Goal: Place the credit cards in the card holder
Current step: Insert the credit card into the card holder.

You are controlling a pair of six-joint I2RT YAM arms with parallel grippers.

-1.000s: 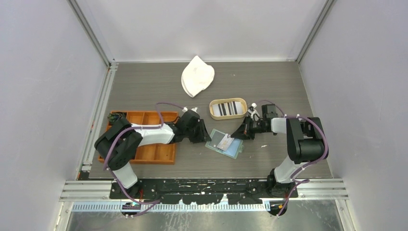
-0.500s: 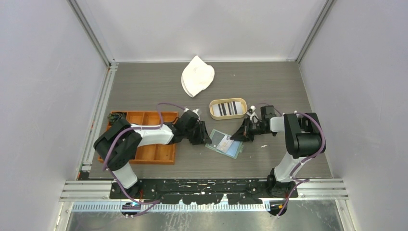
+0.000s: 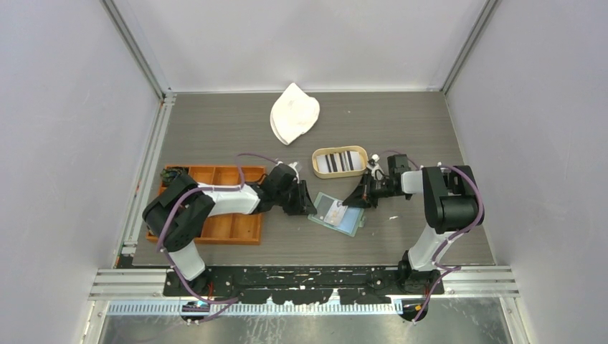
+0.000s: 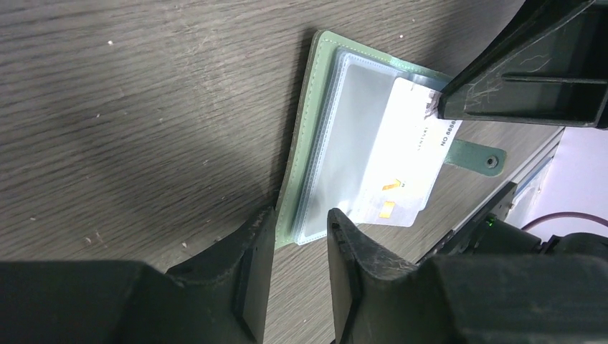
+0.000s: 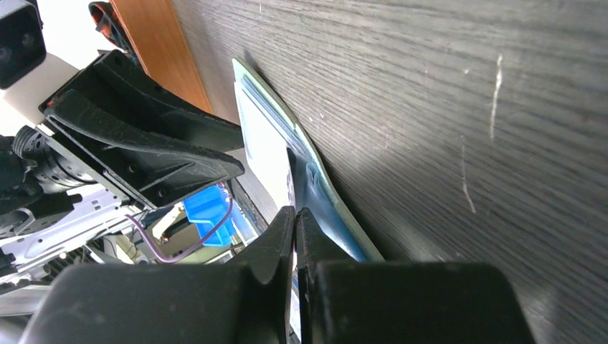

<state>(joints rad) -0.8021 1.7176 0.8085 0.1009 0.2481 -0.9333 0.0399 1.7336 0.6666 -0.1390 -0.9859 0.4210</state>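
The card holder [image 3: 349, 223] lies open on the table, its green edge [image 4: 307, 143] and clear pockets facing up. A white credit card [image 4: 410, 168] rests flat over the pockets. My right gripper [image 3: 350, 203] is shut on that card's far corner, and the right wrist view shows the jaws [image 5: 295, 215] pressed together on the card [image 5: 262, 140]. My left gripper [image 4: 297, 229] is open, its tips straddling the holder's near corner [image 3: 313, 208]. Several more credit cards [image 3: 338, 160], black and white, lie in the oval wooden tray.
The oval wooden tray [image 3: 315, 163] sits just behind the holder. An orange compartmented tray [image 3: 215, 228] lies under my left arm. A crumpled white cloth [image 3: 294, 112] is at the back. Both grippers face each other closely across the holder.
My right gripper has stayed almost still with the card, over the holder's pockets. The left gripper has barely moved.
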